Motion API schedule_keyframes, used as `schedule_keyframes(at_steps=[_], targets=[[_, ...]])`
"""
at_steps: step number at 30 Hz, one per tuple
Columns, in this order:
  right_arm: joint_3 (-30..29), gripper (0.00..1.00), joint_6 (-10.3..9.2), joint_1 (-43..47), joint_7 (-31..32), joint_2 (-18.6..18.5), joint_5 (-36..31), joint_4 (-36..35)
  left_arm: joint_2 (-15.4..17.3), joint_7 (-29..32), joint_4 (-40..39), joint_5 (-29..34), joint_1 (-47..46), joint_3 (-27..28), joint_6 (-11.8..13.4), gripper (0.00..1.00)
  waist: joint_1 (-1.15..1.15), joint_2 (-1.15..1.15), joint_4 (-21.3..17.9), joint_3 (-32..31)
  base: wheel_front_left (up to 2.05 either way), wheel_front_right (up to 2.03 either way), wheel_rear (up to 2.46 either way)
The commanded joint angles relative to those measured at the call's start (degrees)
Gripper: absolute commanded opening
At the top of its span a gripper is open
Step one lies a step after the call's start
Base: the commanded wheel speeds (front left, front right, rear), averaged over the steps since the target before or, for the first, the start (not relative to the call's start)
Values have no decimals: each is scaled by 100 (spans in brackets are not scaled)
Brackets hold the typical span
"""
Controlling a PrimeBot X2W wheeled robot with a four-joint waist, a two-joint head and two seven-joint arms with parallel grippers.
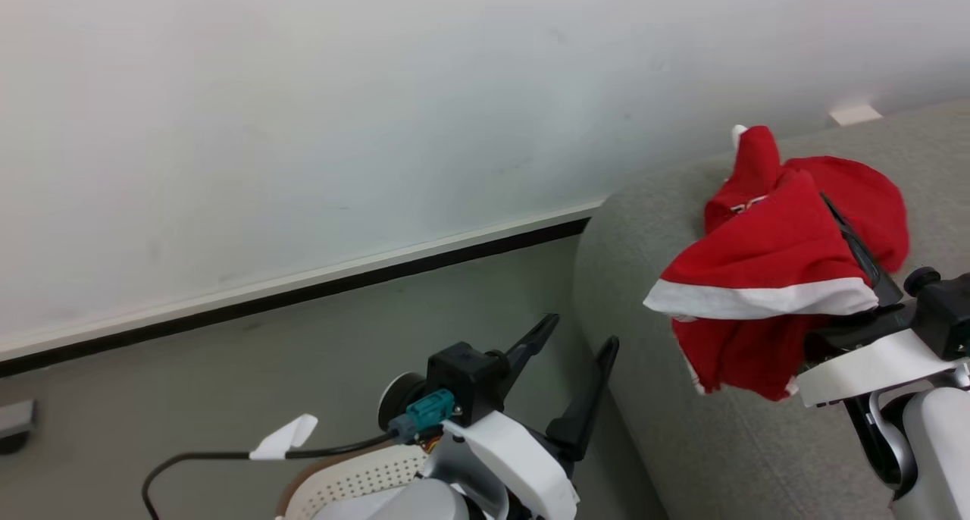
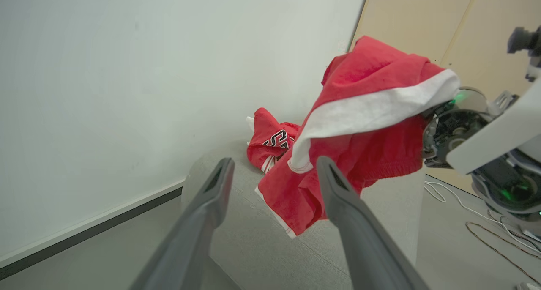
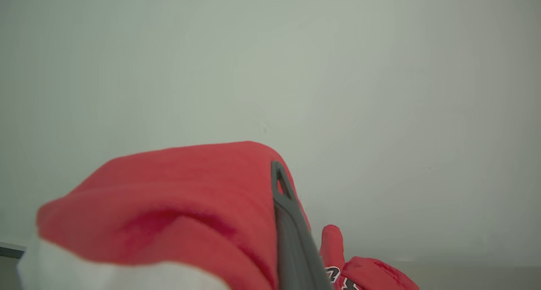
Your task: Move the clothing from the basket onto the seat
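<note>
The right jaws are closed tight on a red garment [image 1: 765, 255] with a broad white band. The cloth drapes over and around their dark fingers [image 3: 291, 231] and hangs below them, lifted clear of the light-grey seat [image 1: 682, 429] underneath. In the right wrist view one finger lies along the red fabric, its tip short of the cloth's edge. Just beyond the tips of these jaws a second, lettered garment [image 2: 270, 144], red with black-and-white block letters, lies crumpled on the seat cushion close to the white wall [image 1: 303, 126]. It is apart from the held cloth, though the two overlap in the head view.

The left jaws stand spread wide with nothing between them, their two fingers [image 2: 203, 222] bare. The held garment hangs ahead of them and off to their right, near the right-hand fingertip but not between the two. Below and in front of them are the rounded end of the seat and the grey floor [image 1: 227, 368]. Behind these jaws, under their wrist, the basket [image 1: 356, 482] shows a stretch of perforated cream wall and brown rim; the arm hides what it holds
</note>
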Motion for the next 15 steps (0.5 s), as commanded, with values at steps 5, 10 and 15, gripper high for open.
schedule_keyframes(at_steps=[5, 10, 15], targets=[[-83, 0, -13, 131, 121, -94, -24, -230, -30, -24, 7, -24, -104, -34, -32, 100, 0, 0, -338, 103, 0, 0, 0], [-161, 0, -13, 159, 198, -143, -44, -350, -50, -36, 36, -8, -167, -69, -37, 100, 0, 0, -413, 216, 0, 0, 0], [-400, 0, -14, -83, 282, -161, -37, -426, -37, 21, 13, 62, -306, -125, -69, 100, 0, 0, -369, 475, 0, 0, 0]])
